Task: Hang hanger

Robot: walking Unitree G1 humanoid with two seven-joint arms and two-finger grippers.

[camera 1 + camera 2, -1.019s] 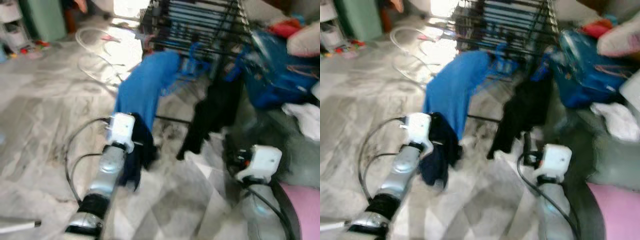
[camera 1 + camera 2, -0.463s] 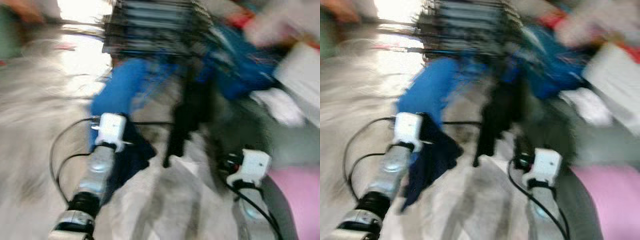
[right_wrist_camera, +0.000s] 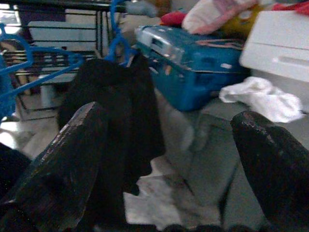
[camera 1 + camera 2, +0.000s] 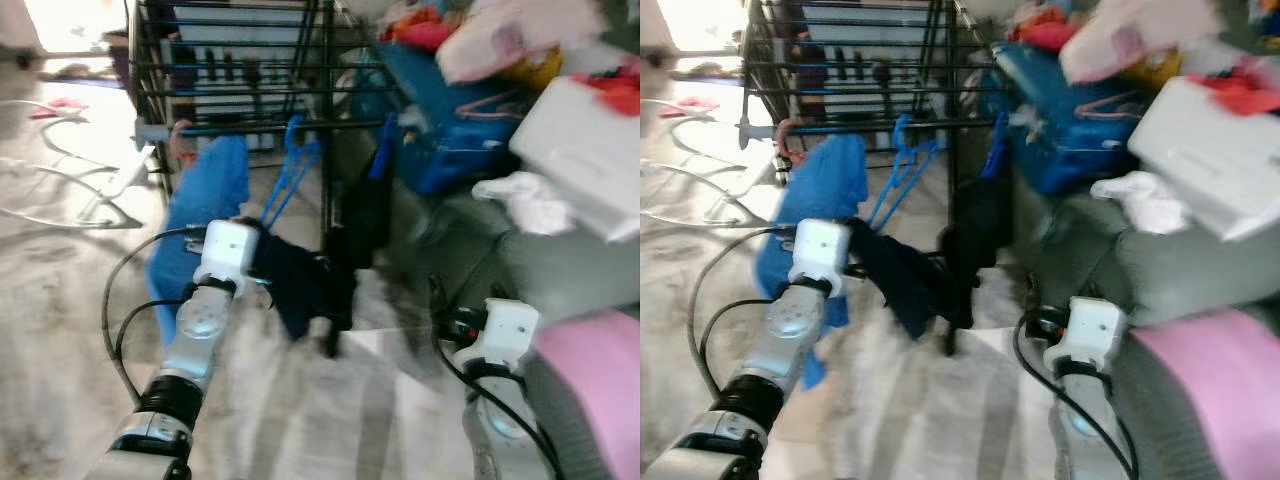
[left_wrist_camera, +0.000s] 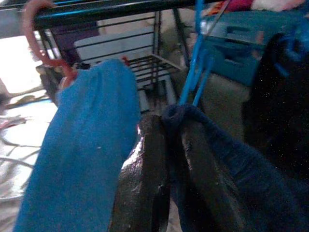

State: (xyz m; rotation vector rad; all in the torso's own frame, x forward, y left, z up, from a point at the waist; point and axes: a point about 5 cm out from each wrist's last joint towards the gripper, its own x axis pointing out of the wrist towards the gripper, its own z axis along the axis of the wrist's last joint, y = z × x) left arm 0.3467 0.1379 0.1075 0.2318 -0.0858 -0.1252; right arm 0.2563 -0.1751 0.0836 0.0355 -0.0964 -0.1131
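A dark navy garment [image 4: 300, 285] is clamped between the closed fingers [image 5: 145, 188] of the left gripper [image 5: 166, 193], held up in front of the black drying rack [image 4: 230, 70]. No hanger can be made out inside that garment. On the rack's front rail [image 5: 120, 12], a blue garment [image 4: 195, 225] is hung from a pink hanger hook [image 5: 38, 34]; at its 3 o'clock an empty blue hanger [image 4: 290, 170] is suspended, and further toward 3 o'clock a black garment [image 4: 365, 215] is hung on another blue hanger. The right gripper [image 3: 169, 159] is held low at 5 o'clock of the head view, fingers [image 3: 63, 154] spread wide and grasping nothing. A blue suitcase [image 4: 450, 130] is noted beside the rack.
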